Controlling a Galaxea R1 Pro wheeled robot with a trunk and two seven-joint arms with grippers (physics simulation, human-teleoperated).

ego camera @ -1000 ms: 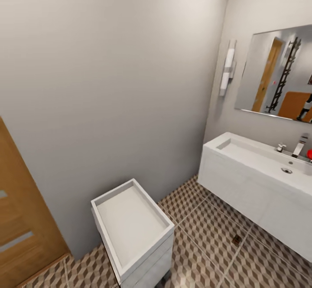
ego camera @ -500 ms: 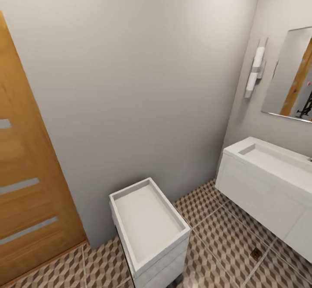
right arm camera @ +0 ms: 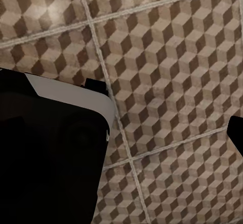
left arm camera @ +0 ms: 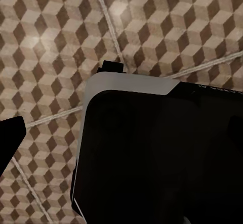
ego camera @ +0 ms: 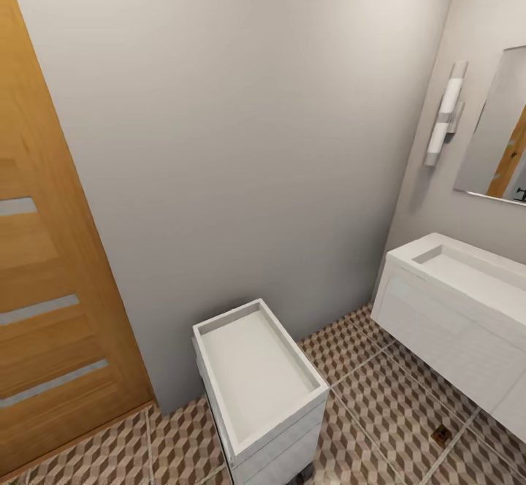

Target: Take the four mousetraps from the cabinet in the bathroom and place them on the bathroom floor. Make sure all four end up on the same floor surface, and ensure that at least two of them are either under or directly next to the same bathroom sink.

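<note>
sink (ego camera: 467, 273), bathroom floor (ego camera: 380, 397) — white drawer unit (ego camera: 256, 375)

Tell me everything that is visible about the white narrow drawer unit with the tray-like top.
The white narrow drawer unit with a tray-like top stands upright on the cube-patterned tiled floor, with one short end against the plain grey wall. Its top is a shallow rectangular tray with a raised rim, and nothing lies in it. Horizontal seams of drawer fronts show on its near side. It looks like painted wood or plastic. It stands between the wooden door and the white vanity sink, touching neither.

grey wall (ego camera: 241, 127), wooden door (ego camera: 44, 273)
</note>
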